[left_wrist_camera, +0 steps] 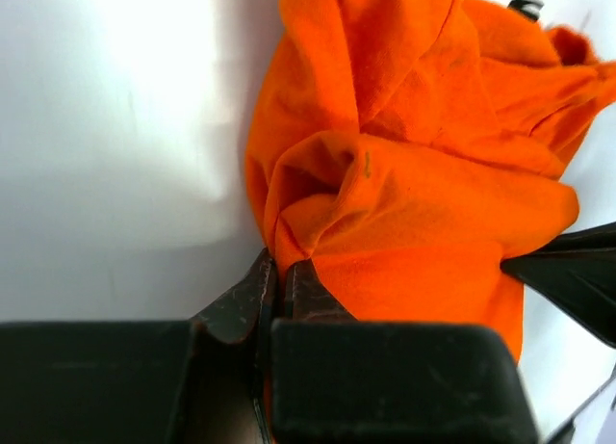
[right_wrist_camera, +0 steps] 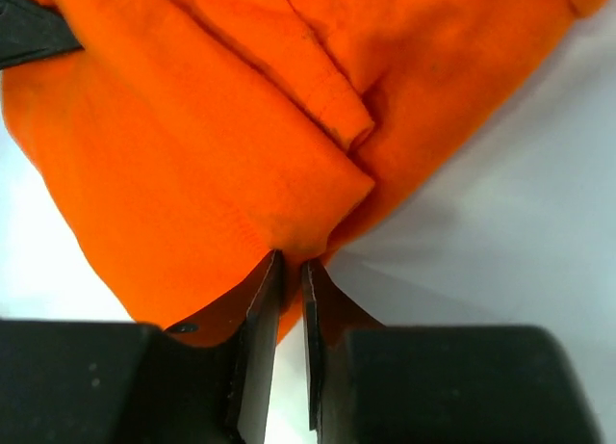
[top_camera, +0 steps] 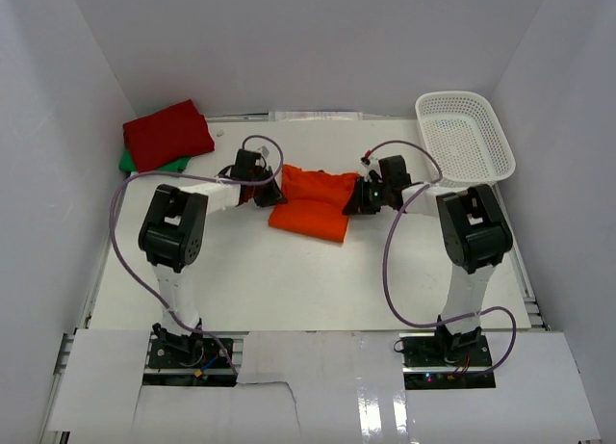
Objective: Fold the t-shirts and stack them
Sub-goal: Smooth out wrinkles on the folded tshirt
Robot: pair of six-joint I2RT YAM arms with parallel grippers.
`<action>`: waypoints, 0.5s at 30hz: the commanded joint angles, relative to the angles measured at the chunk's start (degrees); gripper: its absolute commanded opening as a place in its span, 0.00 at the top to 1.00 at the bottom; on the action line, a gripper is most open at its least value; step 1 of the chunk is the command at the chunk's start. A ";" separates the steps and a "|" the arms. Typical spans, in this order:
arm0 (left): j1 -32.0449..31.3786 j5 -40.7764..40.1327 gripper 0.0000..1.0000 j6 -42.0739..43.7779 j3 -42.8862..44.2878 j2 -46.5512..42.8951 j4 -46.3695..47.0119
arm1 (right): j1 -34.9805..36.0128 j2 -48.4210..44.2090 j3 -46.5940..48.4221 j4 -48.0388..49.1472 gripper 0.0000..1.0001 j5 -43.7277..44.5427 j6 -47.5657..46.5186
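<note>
as it stands between the white walls, table (top_camera: 308, 280): it carries all the cloth and the basket; the arm bases are at its near edge.
basket (top_camera: 465, 136): white mesh, at the far right, well apart from the shirts; i think it has no part in this step.
orange t-shirt (top_camera: 313, 208): in the middle of the table, between the two arms; the far part is bunched with loose folds, the near part lies flatter. from the wrist views (left_wrist_camera: 414, 203) (right_wrist_camera: 192, 155) the cloth is doubled but not yet neat.
red t-shirt (top_camera: 168, 133): far left corner, it looks folded and lies on top of the green one.
green t-shirt (top_camera: 135, 161): under the red one, only its near left edge shows.
left gripper (top_camera: 274, 195) (left_wrist_camera: 277, 271): at the left edge of the orange cloth, fingers pressed together with a pinch of the cloth between them.
right gripper (top_camera: 354, 205) (right_wrist_camera: 289, 266): at the right edge, fingers nearly together, clamped on a folded corner as far as i can judge.
step in hand: folding the orange shirt, the last of the three.
next move: i judge both arms must carry their edges together, at the same height, to lay a flat fold; then the shirt goes to the far left stack.
</note>
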 commanded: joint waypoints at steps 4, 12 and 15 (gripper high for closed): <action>-6.34 -7.57 0.95 -4.88 -18.74 -18.53 -8.72 | 3.47 -16.18 -14.57 -9.86 0.80 6.39 -1.83; -10.83 -7.92 0.95 -12.09 -34.66 -35.33 -10.12 | 7.42 -31.50 -29.08 -12.25 0.77 8.33 0.98; -11.18 -7.92 0.94 -12.18 -36.16 -37.19 -11.18 | 8.30 -34.76 -31.29 -12.51 0.66 8.06 1.51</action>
